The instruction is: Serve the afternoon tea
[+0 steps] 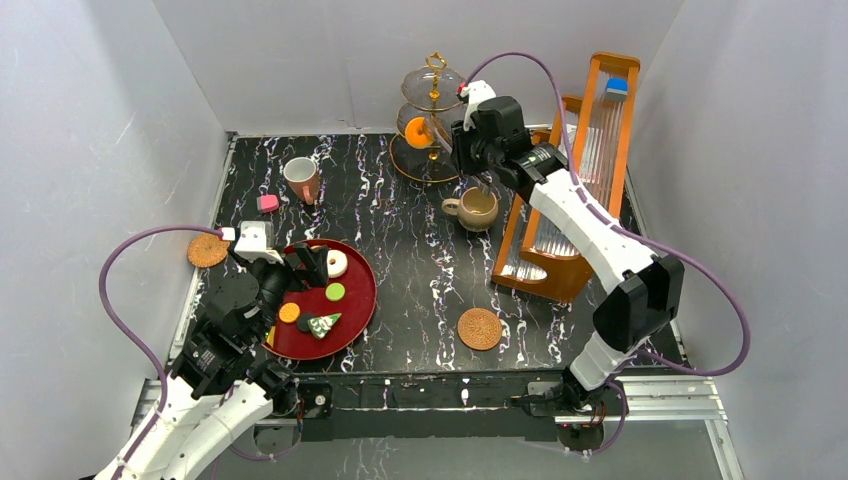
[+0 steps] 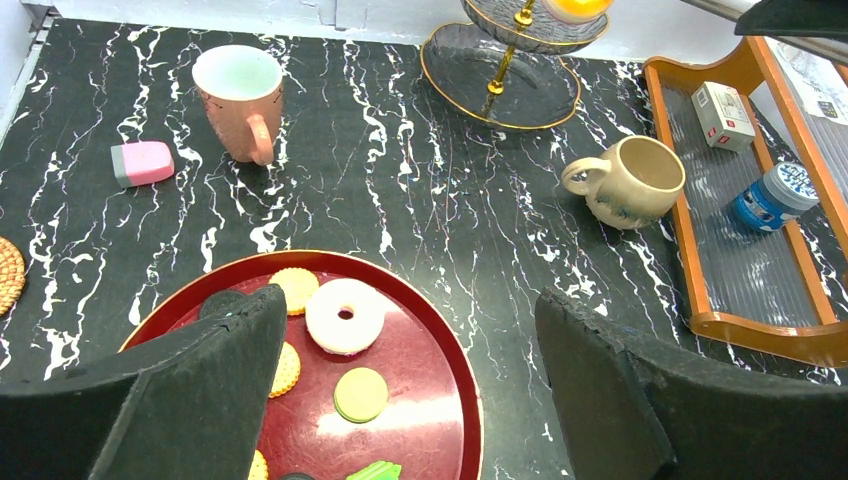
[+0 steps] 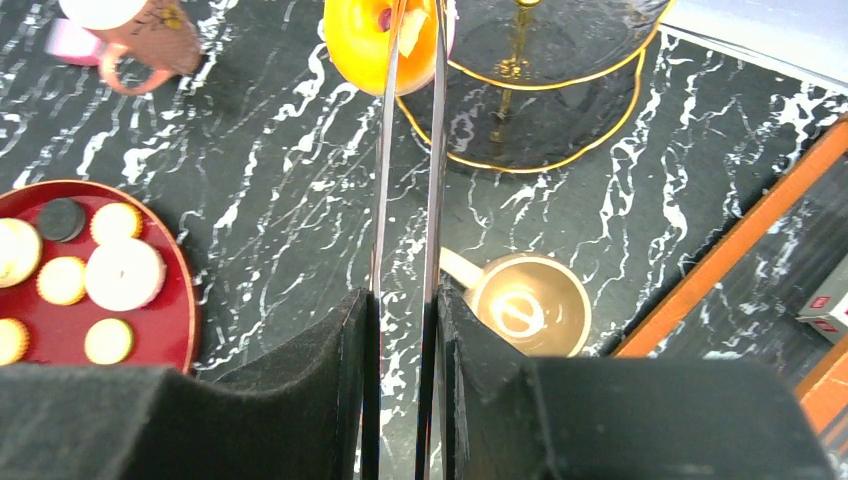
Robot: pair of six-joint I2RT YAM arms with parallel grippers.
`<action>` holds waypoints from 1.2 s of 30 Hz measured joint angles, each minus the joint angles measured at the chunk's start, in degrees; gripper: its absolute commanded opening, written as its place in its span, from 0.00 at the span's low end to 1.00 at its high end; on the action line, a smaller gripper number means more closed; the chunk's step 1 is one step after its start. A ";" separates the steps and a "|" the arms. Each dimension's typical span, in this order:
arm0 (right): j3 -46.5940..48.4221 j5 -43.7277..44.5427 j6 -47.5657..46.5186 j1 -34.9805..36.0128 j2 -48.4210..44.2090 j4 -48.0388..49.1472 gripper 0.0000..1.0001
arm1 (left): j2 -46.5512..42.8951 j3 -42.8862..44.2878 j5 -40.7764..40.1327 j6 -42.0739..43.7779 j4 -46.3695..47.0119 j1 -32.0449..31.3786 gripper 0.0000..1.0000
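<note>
Orange plastic by the look of it, the toy donut [image 3: 365,45] should be light, stiff and rather slick, so a narrow pinch could let it squirt free. It sits between the tips of the tongs [image 3: 405,200] at the left edge of a tier of the gold three-tier stand [image 3: 530,168]; whether it rests on the tier I cannot tell. The right gripper [image 3: 400,300] is closed narrowly on the tong blades, which bite across the ring, a sound hold. The left gripper [image 2: 410,310] hangs wide open and empty over the red tray [image 2: 440,370], where the other pastries [image 2: 345,315] lie.
</note>
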 measured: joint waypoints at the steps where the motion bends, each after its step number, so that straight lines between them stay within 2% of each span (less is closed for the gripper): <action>1: -0.24 -0.68 0.31 0.00 -0.55 0.09 0.29 | 0.00 0.00 0.00 0.07 0.00 0.00 0.92; 9: -0.57 -3.89 2.27 -0.02 -4.15 0.15 0.29 | 0.00 0.00 0.00 0.33 -0.02 0.00 0.91; 17: -0.57 -2.10 2.21 -0.63 -5.88 0.63 0.29 | 0.07 0.00 0.00 0.35 0.00 0.00 0.92; 36: -0.39 0.28 1.95 -7.56 -4.76 3.28 0.29 | 1.75 0.00 0.00 0.57 0.00 0.00 0.92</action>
